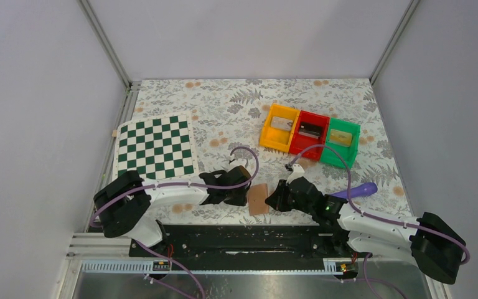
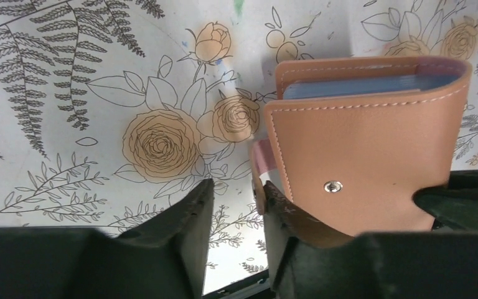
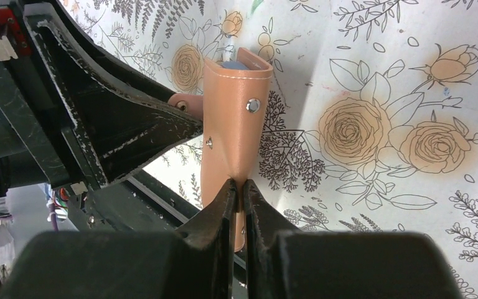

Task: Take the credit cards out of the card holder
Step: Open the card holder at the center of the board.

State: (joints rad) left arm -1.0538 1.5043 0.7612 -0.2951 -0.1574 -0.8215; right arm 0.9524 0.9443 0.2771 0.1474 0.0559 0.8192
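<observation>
We see the card holder at the near edge of the bench, between the arms. It is tan leather, folded and stitched, with a metal snap. Blue credit cards show edge-on inside.

The right pincer is clamped on its flap. The left pincer is partly spread, with bare bench in its gap and one finger against the holder.

Far right stand a yellow bin, a red bin and a green bin. The red one holds something dark. We can't tell what is in the others.
</observation>
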